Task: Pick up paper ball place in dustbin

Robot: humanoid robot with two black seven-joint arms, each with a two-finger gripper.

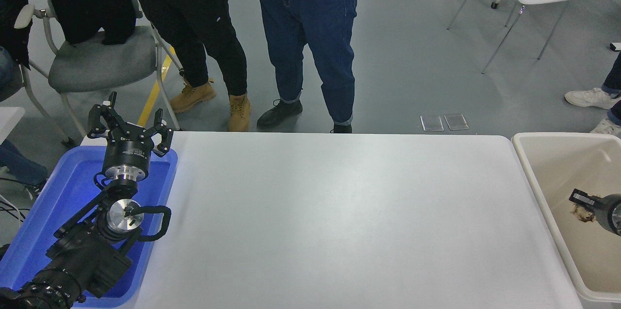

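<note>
My left arm is parked at the lower left over the blue tray (34, 231), its gripper (130, 124) spread wide and holding nothing; it takes no part in this step. My right gripper (584, 202) enters from the right edge and sits inside the dustbin (521, 154), which stands against the right end of the white table (339, 212). The paper ball (581, 213) shows as a small tan, ragged patch directly at the gripper tip, low against the bin's pale interior. I judge the step in hand to be the release. To do it well: keep the tip well within the rim, part the fingers fully, confirm the wad falls free, then withdraw straight without brushing the bin wall. Limits of observation: most of my right gripper is cut off by the frame edge, so I cannot tell whether it grips the ball, merely touches it, or has already let go, nor how wide it stands. The bin's right side runs out of frame, and its depth is hard to judge. Beyond the far table edge stand two people, visible only from the waist down.
</note>
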